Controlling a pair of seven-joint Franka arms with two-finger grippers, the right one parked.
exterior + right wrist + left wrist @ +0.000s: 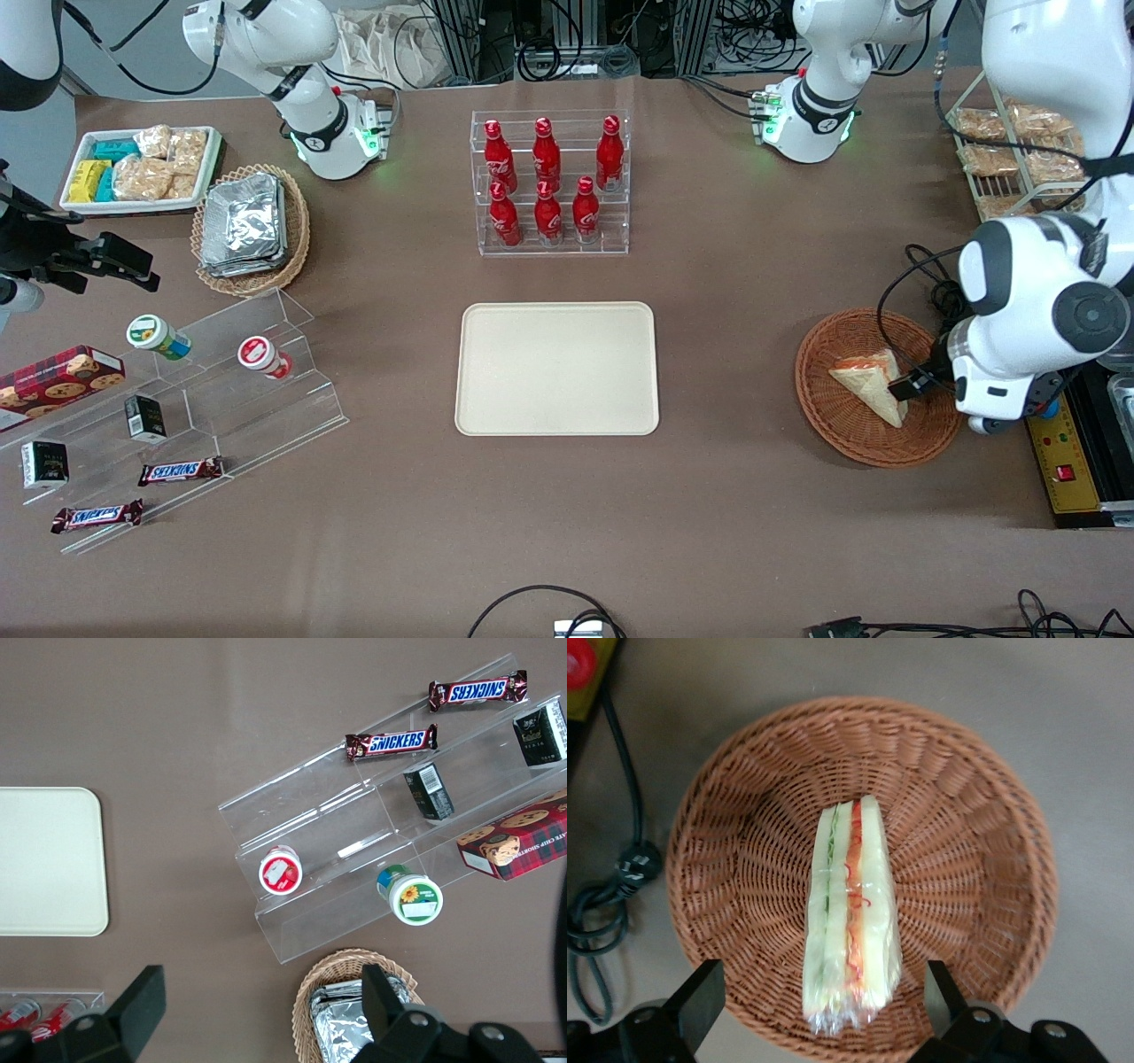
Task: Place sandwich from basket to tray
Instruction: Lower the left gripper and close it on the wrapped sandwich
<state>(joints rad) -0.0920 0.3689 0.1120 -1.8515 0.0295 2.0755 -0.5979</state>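
The sandwich [873, 386] is a plastic-wrapped triangular wedge lying in the reddish-brown wicker basket [828, 421] toward the working arm's end of the table. In the left wrist view the sandwich [850, 917] stands on edge, showing green and red-orange filling, inside the basket [744, 815]. My left gripper [917, 386] hangs over the basket at the sandwich's wide end. It is open: its fingers [700, 1001] stand apart on either side of the sandwich, not touching it. The cream tray [558, 368] lies bare mid-table.
A clear rack of red bottles [549, 182] stands farther from the front camera than the tray. A yellow control box [1067, 470] and black cables [921, 283] lie beside the basket. Snack shelves [177, 399] and a tan basket of foil packs [248, 226] sit toward the parked arm's end.
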